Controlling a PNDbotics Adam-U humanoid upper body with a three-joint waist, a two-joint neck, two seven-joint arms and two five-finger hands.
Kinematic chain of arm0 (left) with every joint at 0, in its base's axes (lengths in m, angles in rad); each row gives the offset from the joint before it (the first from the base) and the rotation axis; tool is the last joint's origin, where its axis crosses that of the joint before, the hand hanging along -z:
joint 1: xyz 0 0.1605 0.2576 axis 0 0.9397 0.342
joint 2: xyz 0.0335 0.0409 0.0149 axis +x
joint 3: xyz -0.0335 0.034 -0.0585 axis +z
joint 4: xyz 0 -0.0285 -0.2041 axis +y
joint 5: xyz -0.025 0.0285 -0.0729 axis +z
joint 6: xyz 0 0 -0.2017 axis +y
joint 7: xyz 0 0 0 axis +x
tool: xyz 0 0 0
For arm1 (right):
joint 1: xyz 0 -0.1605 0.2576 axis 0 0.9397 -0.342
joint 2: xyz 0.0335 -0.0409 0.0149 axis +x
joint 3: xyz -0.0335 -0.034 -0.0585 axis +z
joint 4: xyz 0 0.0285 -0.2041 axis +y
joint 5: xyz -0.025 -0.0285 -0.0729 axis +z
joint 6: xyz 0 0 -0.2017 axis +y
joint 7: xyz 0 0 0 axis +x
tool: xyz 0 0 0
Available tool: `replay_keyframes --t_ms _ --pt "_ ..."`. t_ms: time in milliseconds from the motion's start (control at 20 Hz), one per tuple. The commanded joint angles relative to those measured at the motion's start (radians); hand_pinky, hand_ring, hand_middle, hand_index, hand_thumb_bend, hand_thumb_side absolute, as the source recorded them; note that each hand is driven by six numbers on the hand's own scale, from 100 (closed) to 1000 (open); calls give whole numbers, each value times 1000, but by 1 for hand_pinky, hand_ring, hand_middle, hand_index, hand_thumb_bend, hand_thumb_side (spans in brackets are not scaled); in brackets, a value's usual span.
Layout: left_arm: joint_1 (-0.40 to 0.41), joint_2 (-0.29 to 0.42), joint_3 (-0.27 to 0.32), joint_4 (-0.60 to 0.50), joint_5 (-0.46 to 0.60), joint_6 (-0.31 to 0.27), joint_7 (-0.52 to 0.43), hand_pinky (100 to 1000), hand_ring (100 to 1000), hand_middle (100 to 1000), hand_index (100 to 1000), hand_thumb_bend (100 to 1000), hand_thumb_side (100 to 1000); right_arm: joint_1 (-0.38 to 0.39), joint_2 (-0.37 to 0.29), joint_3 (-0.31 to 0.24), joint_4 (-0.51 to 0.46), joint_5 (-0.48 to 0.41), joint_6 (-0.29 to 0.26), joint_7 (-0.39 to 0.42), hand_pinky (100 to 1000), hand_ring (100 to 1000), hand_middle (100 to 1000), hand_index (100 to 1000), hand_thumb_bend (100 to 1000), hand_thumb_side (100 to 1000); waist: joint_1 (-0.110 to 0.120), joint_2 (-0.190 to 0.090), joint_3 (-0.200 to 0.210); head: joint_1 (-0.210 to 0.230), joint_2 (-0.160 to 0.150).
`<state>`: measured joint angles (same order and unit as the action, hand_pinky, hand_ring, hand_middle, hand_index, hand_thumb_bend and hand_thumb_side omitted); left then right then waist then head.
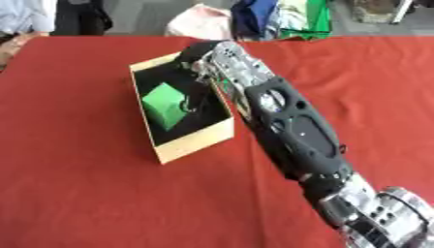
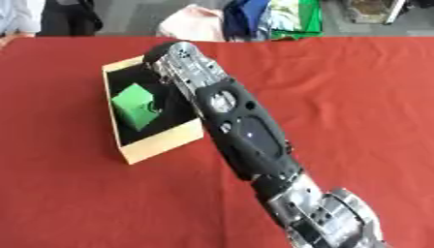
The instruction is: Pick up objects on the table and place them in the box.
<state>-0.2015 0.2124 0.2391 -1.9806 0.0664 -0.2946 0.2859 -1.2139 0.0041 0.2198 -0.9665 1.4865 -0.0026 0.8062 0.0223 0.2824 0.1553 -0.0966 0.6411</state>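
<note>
Left eye view
Right hand [image 1: 206, 60]: reaches from the lower right, over the far right corner of the box [image 1: 196, 144]; back of hand up, fingers pointing down into the dark inside; impossible to tell whether spread or curled.
Green block [image 1: 165, 105]: inside the box, tilted on an edge, just below and to the left of the fingertips; a dark fingertip shows right beside its right face, contact or gap not readable.
Box: tan walls, black lining, long axis running from far left to near right on the red tablecloth [image 1: 85, 193].
Left hand: nowhere in this view.

Right eye view
Right hand [image 2: 169, 54]: same pose, wrist above the box's right wall [image 2: 165, 138]; finger state again hidden.
Block position: green block [image 2: 135, 105] sits near the left wall of the box, left of the forearm.
Key relation: block lies down and left of the right hand, so probably a straight lift up and back to the right, away from the block, clears the wall.
Nearer arm: only the right, already over the box.
Progress: block appears delivered; no other loose object visible on the cloth.
</note>
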Motion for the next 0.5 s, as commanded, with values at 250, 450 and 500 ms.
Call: replay_keyframes --t_ms 250,450,500 --pt "-8 20 4 -19 1 1 -4 572 617 592 725 100 363 -28 -10 -15 -27 2 -11 29 828 780 752 1000 320 418 -11 -19 0 3 6" --pt "-7 21 5 -19 -1 2 -2 572 617 592 724 100 362 -33 -22 -19 -57 -15 -8 24 821 773 746 1000 282 416 -11 -21 -3 6 5" --pt "-6 21 6 -19 -1 3 -1 572 617 592 725 100 362 -35 -27 -19 -70 -21 -7 22 819 772 745 1000 274 413 -11 -21 -4 7 5"
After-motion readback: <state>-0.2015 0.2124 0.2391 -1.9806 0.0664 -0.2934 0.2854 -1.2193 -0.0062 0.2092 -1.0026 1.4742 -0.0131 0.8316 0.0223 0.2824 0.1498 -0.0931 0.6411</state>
